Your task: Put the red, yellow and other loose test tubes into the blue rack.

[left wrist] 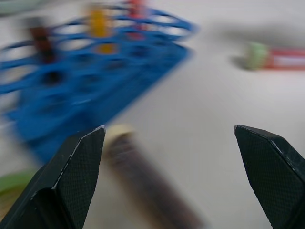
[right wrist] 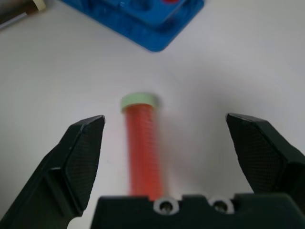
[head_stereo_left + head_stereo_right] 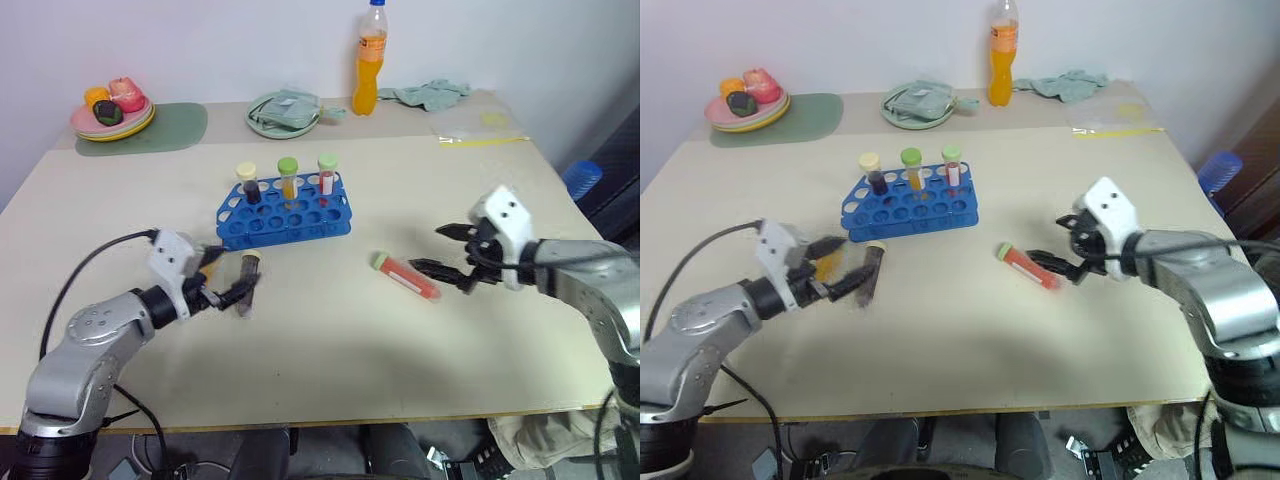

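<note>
Near left, the left gripper (image 3: 228, 285) is spread wide beside a dark tube (image 3: 247, 283), blurred and partly hidden by a finger; it lies cap far. To the right, the right gripper (image 3: 455, 255) gapes, unclenched, just right of the red tube (image 3: 408, 275) lying flat, green cap far-left. Farther back, the blue rack (image 3: 284, 210) holds three upright tubes

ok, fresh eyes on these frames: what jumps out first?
The blue rack mid-table, with three capped tubes standing along its far row. Then two loose tubes lying flat: the red test tube with a green cap right of the rack, the open right gripper lined up on it, and a dark brown test tube in front of the rack by the open left gripper. At the far edge, an orange drink bottle.
</note>
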Tool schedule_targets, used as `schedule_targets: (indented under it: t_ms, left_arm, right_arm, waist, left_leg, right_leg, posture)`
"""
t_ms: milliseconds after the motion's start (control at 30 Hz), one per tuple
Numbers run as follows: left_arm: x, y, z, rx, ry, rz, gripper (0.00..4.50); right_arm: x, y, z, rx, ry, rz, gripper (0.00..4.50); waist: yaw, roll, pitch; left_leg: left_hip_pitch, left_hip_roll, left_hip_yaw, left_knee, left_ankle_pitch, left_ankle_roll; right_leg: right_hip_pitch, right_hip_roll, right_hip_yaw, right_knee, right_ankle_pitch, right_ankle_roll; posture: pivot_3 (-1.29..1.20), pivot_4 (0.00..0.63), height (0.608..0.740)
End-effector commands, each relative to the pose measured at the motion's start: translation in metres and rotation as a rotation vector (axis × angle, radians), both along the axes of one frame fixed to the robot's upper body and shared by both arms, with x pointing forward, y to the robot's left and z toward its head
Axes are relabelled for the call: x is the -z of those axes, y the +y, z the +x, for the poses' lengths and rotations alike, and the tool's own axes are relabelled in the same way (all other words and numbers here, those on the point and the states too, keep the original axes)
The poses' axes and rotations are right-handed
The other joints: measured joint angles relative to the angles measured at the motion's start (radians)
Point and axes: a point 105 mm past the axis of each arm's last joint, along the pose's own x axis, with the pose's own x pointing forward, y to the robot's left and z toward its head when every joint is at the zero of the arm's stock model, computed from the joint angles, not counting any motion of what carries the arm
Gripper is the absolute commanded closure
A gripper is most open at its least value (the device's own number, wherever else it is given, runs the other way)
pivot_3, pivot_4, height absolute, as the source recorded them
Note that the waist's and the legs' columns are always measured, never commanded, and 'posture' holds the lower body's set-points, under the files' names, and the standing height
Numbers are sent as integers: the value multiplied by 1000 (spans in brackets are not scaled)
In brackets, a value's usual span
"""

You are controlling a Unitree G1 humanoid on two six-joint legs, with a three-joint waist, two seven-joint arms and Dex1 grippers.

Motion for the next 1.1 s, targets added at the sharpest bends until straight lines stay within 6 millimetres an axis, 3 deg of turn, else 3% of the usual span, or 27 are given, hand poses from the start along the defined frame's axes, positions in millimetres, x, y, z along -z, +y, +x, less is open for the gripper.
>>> schedule_targets:
  t_ms: [33,300,567,667,833,867,967,1100]
  left_arm:
    - [5,-20,-3,99,-20,9,24]
    - [19,-60,-22,268,-51,34,24]
    - [25,-76,-36,290,-74,19,24]
    - [29,-78,-36,282,-73,15,0]
    - [38,-80,-37,274,-68,11,0]
    - [40,-79,-37,272,-67,11,0]
    - [41,-73,-36,262,-71,9,0]
    - [39,-60,-28,192,-75,-22,0]
  right_arm:
    - [3,11,1,39,84,-78,0]
    - [9,17,13,89,245,-180,0]
    - [21,20,24,115,341,-214,0]
    - [27,22,25,100,356,-225,872]
    - [27,25,28,83,350,-218,3501]
    - [23,27,28,72,338,-215,3786]
    - [4,32,26,5,238,-185,3810]
    - [-43,59,16,-251,-138,-13,3810]
  waist:
    - [6,0,0]
    - [0,0,0]
    - [0,0,0]
    - [0,0,0]
    - [0,0,0]
    - [-2,0,0]
    - [0,0,0]
    - [3,0,0]
  left_leg:
    - [0,0,0,0,0,0]
    - [-3,-1,-1,0,0,0]
    - [-3,-1,0,0,0,0]
    - [-3,-1,0,1,0,0]
    - [-3,-2,0,1,0,0]
    - [-3,-2,0,1,0,0]
    - [-3,-2,0,1,0,0]
    - [-3,-2,0,2,0,1]
  right_leg:
    - [0,0,0,0,0,0]
    - [-2,-1,-1,0,0,0]
    - [-3,-1,0,1,0,0]
    - [-3,-1,0,1,0,0]
    - [-3,-1,0,2,0,0]
    - [-3,-1,0,3,0,0]
    - [-4,-1,0,4,0,0]
    - [-4,-1,-1,3,0,0]
  posture:
    - [0,150,740]
    - [0,150,740]
    - [0,150,740]
    - [0,150,740]
    - [0,150,740]
    - [0,150,740]
    - [0,150,740]
    - [0,150,740]
